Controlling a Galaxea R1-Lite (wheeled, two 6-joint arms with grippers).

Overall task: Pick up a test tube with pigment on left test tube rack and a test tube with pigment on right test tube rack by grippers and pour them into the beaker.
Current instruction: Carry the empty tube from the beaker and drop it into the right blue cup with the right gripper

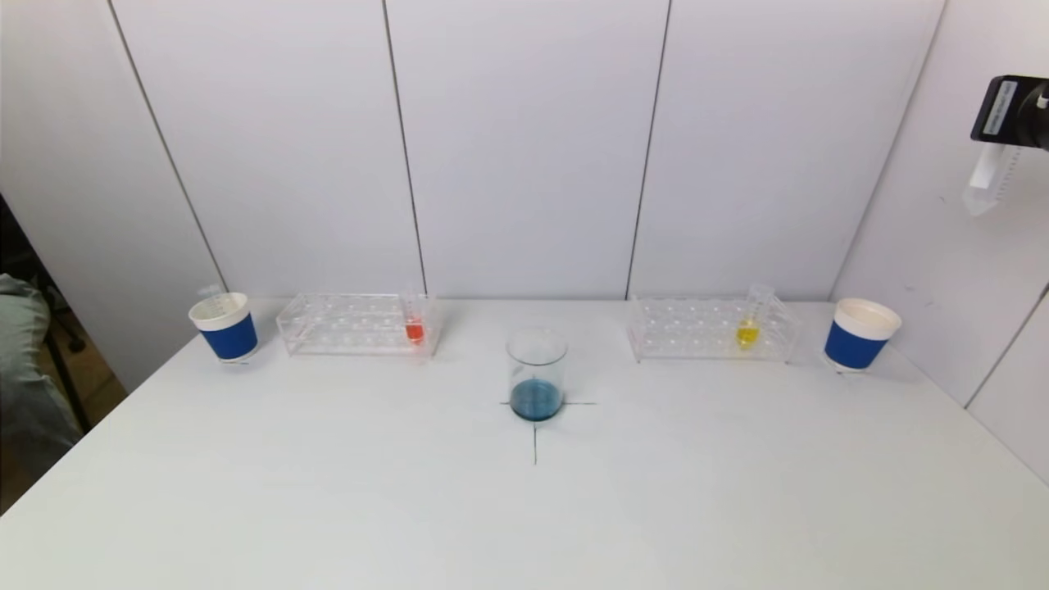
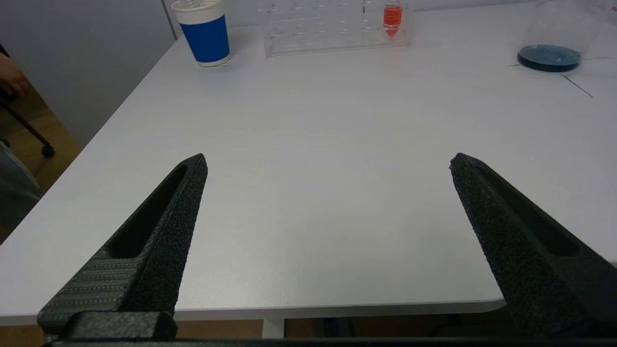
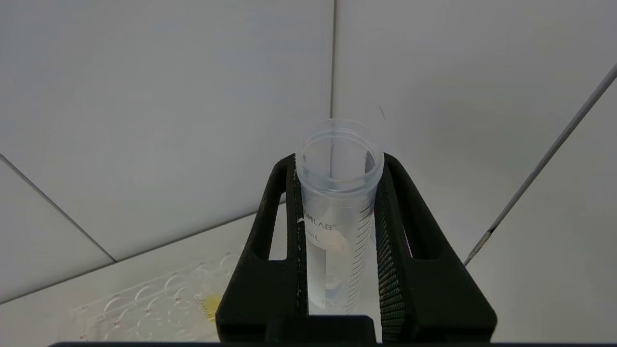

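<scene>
The beaker (image 1: 537, 373) stands at the table's middle on a cross mark with blue liquid in its bottom; it also shows in the left wrist view (image 2: 554, 36). The left rack (image 1: 356, 324) holds a tube of red pigment (image 1: 415, 318), which also shows in the left wrist view (image 2: 392, 17). The right rack (image 1: 711, 329) holds a tube of yellow pigment (image 1: 750, 319). My right gripper (image 3: 337, 166) is high at the far right, above the right cup, shut on a clear empty tube (image 3: 337, 212), also seen in the head view (image 1: 987, 176). My left gripper (image 2: 328, 161) is open and empty over the table's near left edge.
A blue-and-white paper cup (image 1: 224, 326) with a clear tube inside stands left of the left rack. Another blue-and-white cup (image 1: 859, 333) stands right of the right rack. Grey wall panels close the back and right. A person's clothing (image 1: 20, 369) shows at the far left.
</scene>
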